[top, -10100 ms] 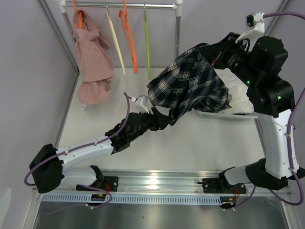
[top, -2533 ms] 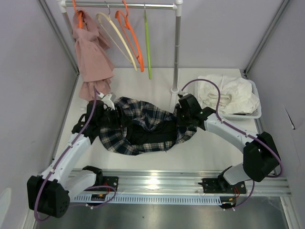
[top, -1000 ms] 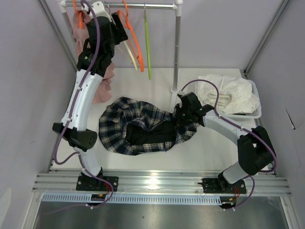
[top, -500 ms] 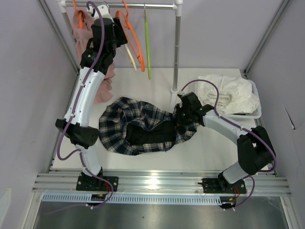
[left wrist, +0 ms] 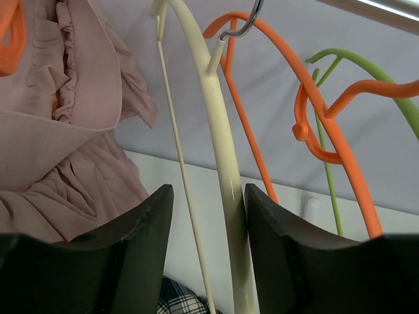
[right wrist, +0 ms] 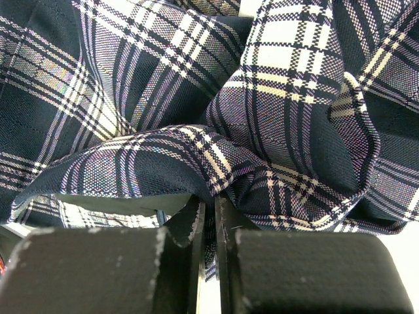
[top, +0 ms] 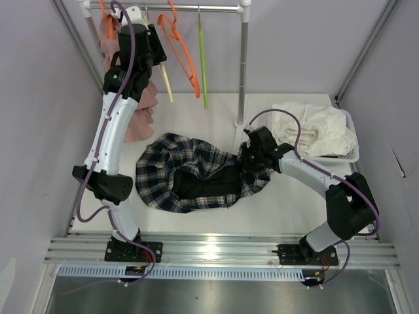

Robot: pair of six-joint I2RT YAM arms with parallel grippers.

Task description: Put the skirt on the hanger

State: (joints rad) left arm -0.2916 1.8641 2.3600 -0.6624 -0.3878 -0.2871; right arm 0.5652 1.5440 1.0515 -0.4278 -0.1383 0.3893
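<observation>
The dark plaid skirt lies crumpled on the white table. My right gripper rests at its right edge, shut on a fold of plaid cloth; in the right wrist view the gripper has its jaws almost touching, with fabric between them. My left arm reaches up to the rack. My left gripper is open around the cream hanger. In the left wrist view the gripper straddles the cream hanger, whose thick arm lies against the right finger while its thin bar runs through the gap.
A pink dress hangs on an orange hanger at the rack's left. A second orange hanger and a green hanger hang right of the cream one. The rack's upright pole stands mid-table. A white basket of white clothes sits at right.
My left arm let go of the skirt and rose to the rack. Over the last second the cream hanger swung edge-on between its fingers. The right gripper and skirt had already come down to the table.
</observation>
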